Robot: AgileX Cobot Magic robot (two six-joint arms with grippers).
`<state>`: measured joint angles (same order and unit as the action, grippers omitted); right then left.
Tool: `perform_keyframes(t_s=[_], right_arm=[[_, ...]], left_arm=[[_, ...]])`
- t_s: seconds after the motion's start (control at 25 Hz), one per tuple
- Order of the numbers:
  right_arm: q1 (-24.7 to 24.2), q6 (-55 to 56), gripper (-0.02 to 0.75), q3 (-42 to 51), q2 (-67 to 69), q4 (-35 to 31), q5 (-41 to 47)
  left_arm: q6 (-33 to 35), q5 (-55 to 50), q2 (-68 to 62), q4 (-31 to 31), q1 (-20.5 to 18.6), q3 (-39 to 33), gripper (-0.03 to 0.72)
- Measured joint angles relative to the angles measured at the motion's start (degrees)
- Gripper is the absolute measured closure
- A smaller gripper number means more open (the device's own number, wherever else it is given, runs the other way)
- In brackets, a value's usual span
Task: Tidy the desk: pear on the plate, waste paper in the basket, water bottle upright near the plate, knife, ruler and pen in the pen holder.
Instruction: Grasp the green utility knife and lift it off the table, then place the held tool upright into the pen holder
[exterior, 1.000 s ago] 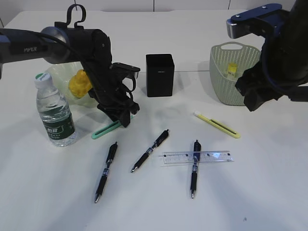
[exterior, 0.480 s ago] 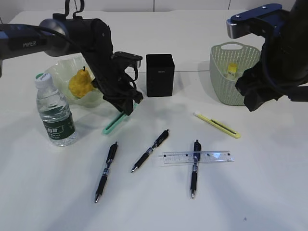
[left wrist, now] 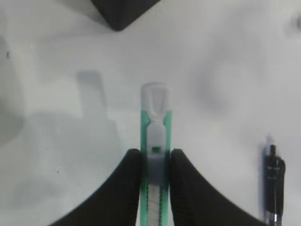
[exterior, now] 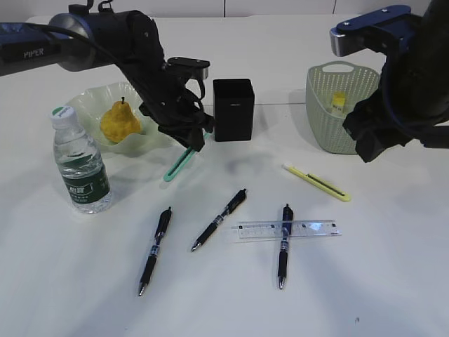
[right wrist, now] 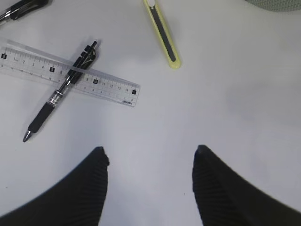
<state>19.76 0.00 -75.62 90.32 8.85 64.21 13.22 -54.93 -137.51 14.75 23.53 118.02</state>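
My left gripper (exterior: 192, 142) (left wrist: 156, 153) is shut on a green knife (exterior: 179, 163) (left wrist: 156, 123), which hangs slanted above the desk (exterior: 379, 281), just left of the black pen holder (exterior: 233, 109) (left wrist: 120, 12). The pear (exterior: 119, 121) sits on the plate (exterior: 84, 102). The water bottle (exterior: 78, 163) stands upright in front of the plate. A yellow knife (exterior: 316, 182) (right wrist: 162, 30), the ruler (exterior: 287, 229) (right wrist: 106, 84) and three pens (exterior: 154, 249) (exterior: 219, 219) (exterior: 283, 244) lie on the desk. My right gripper (exterior: 366, 144) (right wrist: 149, 153) hangs open and empty beside the basket (exterior: 330, 123).
One pen (right wrist: 61, 92) lies across the ruler. A small yellow thing (exterior: 339, 100) sits inside the basket. Another pen (left wrist: 274, 179) lies to the right below the held knife. The desk's near part is bare white surface.
My left gripper has closed on the green knife, lifted it off the desk and carried it up and to the right, towards the pen holder. The right arm has not moved.
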Motion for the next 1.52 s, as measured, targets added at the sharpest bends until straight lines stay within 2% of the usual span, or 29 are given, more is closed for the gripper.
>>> perform_keyframes(t_s=[0.44,0.76,0.96,1.52], right_arm=[[0.0,0.0,0.309,0.0,0.0,0.0,0.0],[0.0,0.0,0.309,0.0,0.0,0.0,0.0],[0.0,0.0,0.309,0.0,0.0,0.0,0.0],[0.0,0.0,0.309,0.0,0.0,0.0,0.1]], left_arm=[[3.5,10.3,1.6,7.4,0.0,0.0,0.552],[15.3,18.6,2.1,20.1,0.0,0.0,0.552],[20.0,22.1,2.1,21.3,0.0,0.0,0.552],[22.8,32.5,2.1,21.7,0.0,0.0,0.552]])
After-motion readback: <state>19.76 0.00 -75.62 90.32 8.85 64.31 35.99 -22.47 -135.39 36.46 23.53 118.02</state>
